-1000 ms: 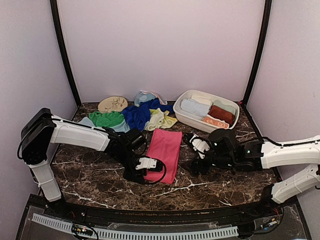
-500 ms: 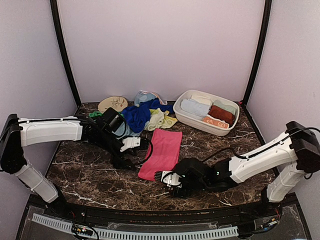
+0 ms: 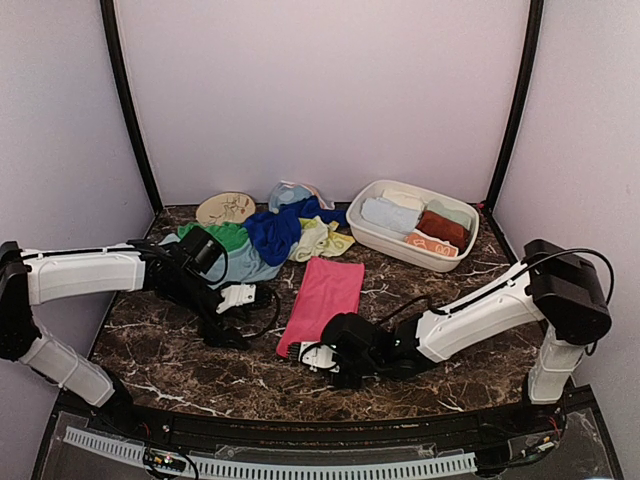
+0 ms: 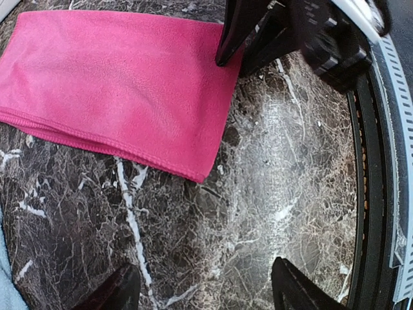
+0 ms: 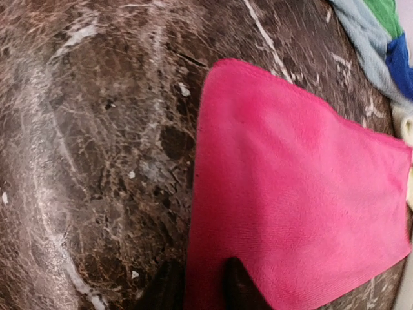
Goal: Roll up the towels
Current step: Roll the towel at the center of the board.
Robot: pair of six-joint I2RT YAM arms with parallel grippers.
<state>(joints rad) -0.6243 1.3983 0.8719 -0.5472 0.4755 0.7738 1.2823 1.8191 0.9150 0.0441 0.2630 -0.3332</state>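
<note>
1. Top external view. The pink towel (image 3: 325, 295) lay flat and unrolled on the marble table (image 3: 180, 370). It was in front of the loose heap of towels (image 3: 270, 235) at the back (green, royal blue, lime-yellow, pale blue). The white basin (image 3: 372, 235) at back right held rolled towels (image 3: 390, 215). The left hand (image 3: 228, 330) sat low over the table, left of the pink towel and apart from it. The right hand (image 3: 300, 355) was at the towel's near corner.
2. Left wrist view. The left hand's fingers (image 4: 119, 294) stood wide apart over bare table, holding nothing. The pink towel (image 4: 122, 90) lay ahead, untouched by them. The right hand's dark fingers (image 4: 235, 29) came down onto the towel's end edge.
3. Right wrist view. The right hand's fingers (image 5: 235, 287) stood close together astride the near edge of the pink towel (image 5: 297, 194). One was on the cloth and one on the table (image 5: 97, 129) beside it, closing on a narrow strip of the edge. The rest of the towel lay flat, not yet rolled.
</note>
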